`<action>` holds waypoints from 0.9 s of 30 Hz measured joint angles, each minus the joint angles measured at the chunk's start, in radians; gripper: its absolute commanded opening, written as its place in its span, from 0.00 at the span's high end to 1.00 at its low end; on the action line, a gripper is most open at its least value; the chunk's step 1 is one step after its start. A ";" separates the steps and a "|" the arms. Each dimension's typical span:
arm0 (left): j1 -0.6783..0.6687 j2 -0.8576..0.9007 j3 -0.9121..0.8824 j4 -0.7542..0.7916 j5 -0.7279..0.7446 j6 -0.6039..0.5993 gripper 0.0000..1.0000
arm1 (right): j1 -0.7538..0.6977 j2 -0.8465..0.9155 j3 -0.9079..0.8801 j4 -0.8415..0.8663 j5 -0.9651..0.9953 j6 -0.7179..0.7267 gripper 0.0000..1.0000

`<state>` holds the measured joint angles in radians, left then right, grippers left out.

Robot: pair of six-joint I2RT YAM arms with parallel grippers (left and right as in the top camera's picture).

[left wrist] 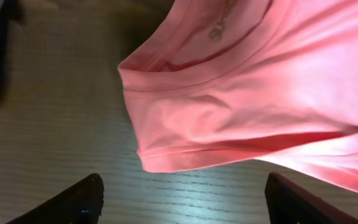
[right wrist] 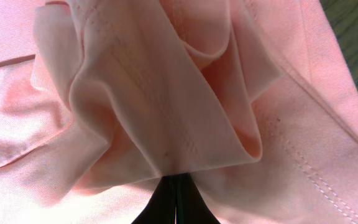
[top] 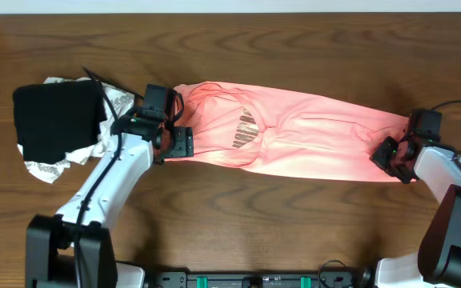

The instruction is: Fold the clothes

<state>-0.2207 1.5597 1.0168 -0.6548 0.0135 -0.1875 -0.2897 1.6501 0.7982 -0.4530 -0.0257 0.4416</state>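
The salmon-pink T-shirt (top: 302, 136) lies as a long band across the table, with brownish-gold lettering (top: 246, 128) showing near its middle. At the band's left end my left gripper (top: 181, 142) stands open. In the left wrist view the collar end of the shirt (left wrist: 241, 93) rests on the wood just beyond the left gripper (left wrist: 184, 186), and nothing is between its fingers. My right gripper (top: 394, 156) is at the right end of the band. In the right wrist view it (right wrist: 177, 180) is shut on a bunched fold of the shirt (right wrist: 135, 93).
A black folded garment (top: 54, 120) lies at the far left on top of a white cloth with grey pattern (top: 46, 168), close behind the left arm. Brown wooden table (top: 254, 224) surrounds the shirt.
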 measured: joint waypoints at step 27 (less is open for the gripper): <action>0.068 0.179 -0.027 0.105 0.188 -0.128 0.94 | 0.000 0.000 0.000 -0.003 0.002 0.000 0.98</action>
<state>-0.1524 1.7386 0.9894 -0.5503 0.2012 -0.3157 -0.2897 1.6497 0.7982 -0.4564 -0.0242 0.4416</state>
